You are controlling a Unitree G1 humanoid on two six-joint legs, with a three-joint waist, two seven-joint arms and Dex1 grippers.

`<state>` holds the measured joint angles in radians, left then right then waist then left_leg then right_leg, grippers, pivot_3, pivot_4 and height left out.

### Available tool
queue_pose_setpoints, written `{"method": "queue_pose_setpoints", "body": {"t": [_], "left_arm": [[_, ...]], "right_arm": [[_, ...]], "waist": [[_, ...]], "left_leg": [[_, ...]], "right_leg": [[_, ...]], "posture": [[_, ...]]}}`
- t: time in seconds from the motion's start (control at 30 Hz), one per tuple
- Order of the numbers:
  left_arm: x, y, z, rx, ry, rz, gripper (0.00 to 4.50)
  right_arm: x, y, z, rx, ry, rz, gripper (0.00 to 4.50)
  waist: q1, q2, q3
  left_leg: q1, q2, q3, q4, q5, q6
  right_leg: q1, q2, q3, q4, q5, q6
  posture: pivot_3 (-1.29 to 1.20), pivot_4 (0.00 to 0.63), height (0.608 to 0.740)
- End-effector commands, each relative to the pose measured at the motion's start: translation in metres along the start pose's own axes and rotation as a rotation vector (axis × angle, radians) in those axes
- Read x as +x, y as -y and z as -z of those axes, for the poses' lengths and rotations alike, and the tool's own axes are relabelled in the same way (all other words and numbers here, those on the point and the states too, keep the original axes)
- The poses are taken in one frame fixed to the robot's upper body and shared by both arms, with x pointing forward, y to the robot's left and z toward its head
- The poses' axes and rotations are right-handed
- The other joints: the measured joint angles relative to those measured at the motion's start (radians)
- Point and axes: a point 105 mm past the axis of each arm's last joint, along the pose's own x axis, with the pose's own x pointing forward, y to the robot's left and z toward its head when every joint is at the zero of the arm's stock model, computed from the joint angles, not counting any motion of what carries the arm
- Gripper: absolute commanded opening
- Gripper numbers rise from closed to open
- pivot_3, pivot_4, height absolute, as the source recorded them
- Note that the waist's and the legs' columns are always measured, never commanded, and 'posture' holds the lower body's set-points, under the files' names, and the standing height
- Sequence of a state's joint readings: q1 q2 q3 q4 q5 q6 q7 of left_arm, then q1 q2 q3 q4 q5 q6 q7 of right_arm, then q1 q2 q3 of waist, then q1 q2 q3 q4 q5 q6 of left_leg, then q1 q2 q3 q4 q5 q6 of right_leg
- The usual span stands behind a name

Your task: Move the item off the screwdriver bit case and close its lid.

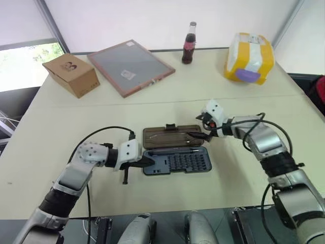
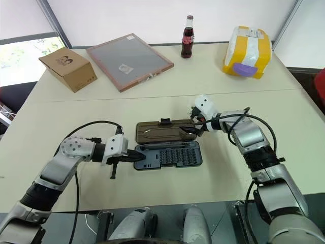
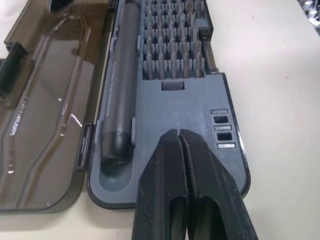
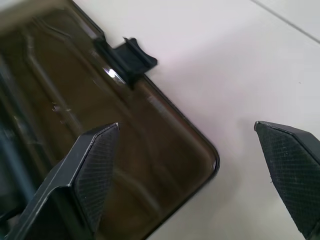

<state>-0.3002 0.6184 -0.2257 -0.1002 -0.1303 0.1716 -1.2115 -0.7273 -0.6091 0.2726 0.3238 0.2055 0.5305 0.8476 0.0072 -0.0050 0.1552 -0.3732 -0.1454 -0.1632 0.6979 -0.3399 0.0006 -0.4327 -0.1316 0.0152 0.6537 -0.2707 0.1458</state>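
The screwdriver bit case (image 1: 176,161) lies open on the table, its smoky-brown lid (image 1: 170,136) folded flat on the far side of the base. No stray item rests on the case, so closing the lid looks like the step left.

The left gripper (image 3: 182,150) has its fingers pressed together, empty, their tips over the plain near end of the base, beside the driver handle (image 3: 120,85); whether they press down on the plastic I cannot tell. The right gripper (image 4: 192,165) stands spread wide at the lid's far corner, one finger over the lid and the other over bare table beyond its rim, the black latch tab (image 4: 131,59) just ahead of it.

The risk is that the right fingers push the lid sideways instead of getting under its edge, so the whole case slides across the smooth table. If the left tips do not pin the base, it could pivot.

The cream table (image 1: 51,127) also carries a cardboard box (image 1: 71,74), a pink-framed board (image 1: 130,66), a cola bottle (image 1: 189,43) and a taped yellow parcel (image 1: 249,57), all well beyond both grippers. White walls and a window stand behind.
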Motion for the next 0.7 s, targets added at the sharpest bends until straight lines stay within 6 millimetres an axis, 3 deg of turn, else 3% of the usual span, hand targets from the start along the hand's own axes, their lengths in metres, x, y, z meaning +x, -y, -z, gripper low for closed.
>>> {"method": "queue_pose_setpoints", "body": {"t": [0.03, 0.1, 0.17, 0.23, 0.43, 0.57, 0.7], "left_arm": [[0.004, 0.008, 0.023, -0.098, -0.075, 0.002, 0.03], [0.006, 0.007, 0.023, -0.109, -0.071, -0.009, 0.03], [0.006, 0.008, 0.024, -0.115, -0.075, -0.010, 0.00], [0.006, 0.010, 0.026, -0.127, -0.082, -0.011, 0.00], [0.008, 0.012, 0.029, -0.212, -0.064, -0.045, 0.00], [0.008, 0.012, 0.032, -0.248, -0.068, -0.064, 0.00], [0.008, 0.014, 0.034, -0.260, -0.072, -0.061, 0.00]], "right_arm": [[0.009, 0.014, -0.002, 0.008, -0.030, 0.044, 4.50], [0.014, 0.014, 0.002, 0.005, -0.058, 0.027, 4.50], [0.018, 0.011, 0.009, -0.011, -0.093, -0.003, 3.97], [0.022, 0.007, 0.018, -0.031, -0.132, -0.039, 3.22], [0.029, -0.007, 0.048, -0.228, -0.248, -0.128, 0.34], [0.031, -0.009, 0.053, -0.329, -0.256, -0.142, 0.13], [0.028, -0.001, 0.037, -0.376, -0.179, -0.089, 0.13]], "waist": [[-0.001, 0.001, 0.000], [-0.002, 0.003, -0.002], [-0.003, 0.004, -0.004], [-0.006, 0.004, -0.008], [-0.008, 0.001, -0.029], [-0.007, -0.001, -0.040], [-0.010, 0.001, -0.043]], "left_leg": [[0.000, 0.000, 0.000, 0.000, 0.000, 0.000], [0.000, 0.000, 0.000, 0.000, 0.000, 0.000], [0.000, 0.000, -0.001, 0.000, 0.000, 0.000], [0.001, 0.000, -0.001, 0.000, 0.000, 0.000], [0.010, 0.000, -0.001, -0.003, 0.000, 0.000], [0.036, 0.002, -0.002, -0.015, -0.001, 0.000], [0.036, 0.003, -0.002, -0.015, -0.001, 0.001]], "right_leg": [[0.001, 0.000, 0.000, 0.000, 0.000, 0.000], [0.000, 0.000, 0.000, 0.000, 0.000, 0.000], [0.001, 0.000, 0.000, 0.000, 0.000, 0.000], [0.001, 0.000, 0.000, 0.000, 0.000, 0.000], [0.009, 0.003, 0.000, -0.001, 0.000, 0.000], [0.029, 0.005, 0.001, -0.010, 0.000, -0.001], [0.030, 0.007, 0.004, -0.013, -0.001, -0.001]], "posture": [[0.00, 0.150, 0.740], [0.00, 0.150, 0.740], [0.00, 0.150, 0.740], [0.00, 0.150, 0.740], [0.00, 0.150, 0.740], [0.00, 0.150, 0.740], [0.00, 0.150, 0.740]]}}
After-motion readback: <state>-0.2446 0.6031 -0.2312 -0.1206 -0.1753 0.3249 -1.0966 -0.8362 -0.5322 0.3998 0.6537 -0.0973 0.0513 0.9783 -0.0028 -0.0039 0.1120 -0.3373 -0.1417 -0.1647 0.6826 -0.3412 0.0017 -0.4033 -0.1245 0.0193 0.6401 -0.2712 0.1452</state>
